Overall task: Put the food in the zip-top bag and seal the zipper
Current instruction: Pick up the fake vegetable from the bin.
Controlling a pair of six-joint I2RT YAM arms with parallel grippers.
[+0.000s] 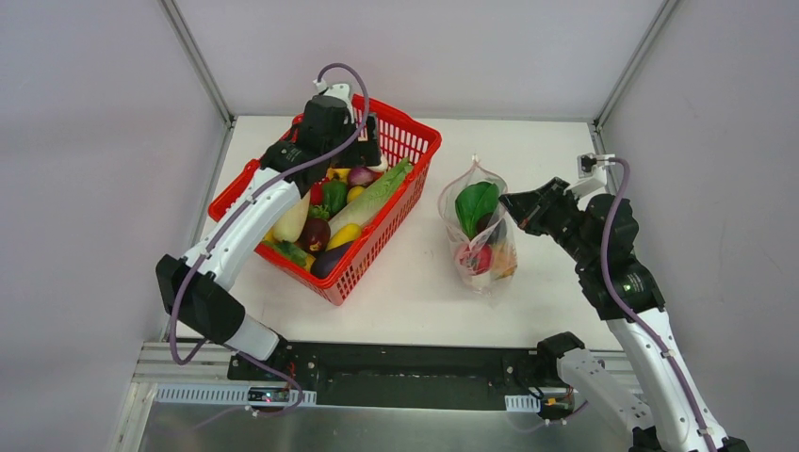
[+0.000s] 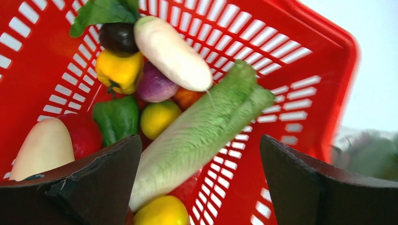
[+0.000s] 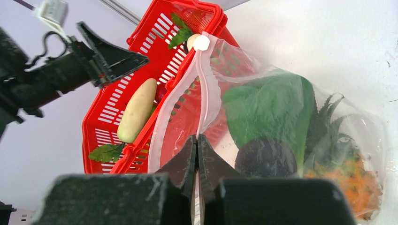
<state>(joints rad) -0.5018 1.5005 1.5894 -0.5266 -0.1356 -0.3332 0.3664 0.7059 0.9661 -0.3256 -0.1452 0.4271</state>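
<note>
Nearest to me, on the white table [image 1: 424, 292], the zip-top bag [image 1: 482, 275] lay to the right of the red basket [image 1: 400, 235], apart from it. The bag's closed end pointed toward the arm bases. Through the clear plastic I could see a red fruit [image 1: 474, 259] at the near end. An orange pineapple [image 3: 356, 183] was beside it, a dark eggplant [image 3: 265, 157] came next, and a green leafy vegetable [image 1: 476, 205] lay further up toward the mouth.

A little further back, the right gripper [image 3: 197, 154] had its fingers pressed tight together on the zipper [image 3: 205, 89], pinching the pink strip at the right side of the mouth. From that pinch the two pink edges ran apart in a loop and met again at a white slider [image 3: 202, 42] at the far end, so the mouth gaped.

To the left, the basket held more food. There was a long pale-green lettuce [image 2: 202, 131], a white radish [image 2: 171, 51], a yellow pepper [image 2: 119, 70], a green pepper [image 2: 116, 117], a purple onion [image 2: 154, 84] and a lemon [image 2: 158, 118].

Furthest off, the left gripper [image 2: 202, 154] hung over the far part of the basket. Its fingers were spread wide above the lettuce, holding nothing.
</note>
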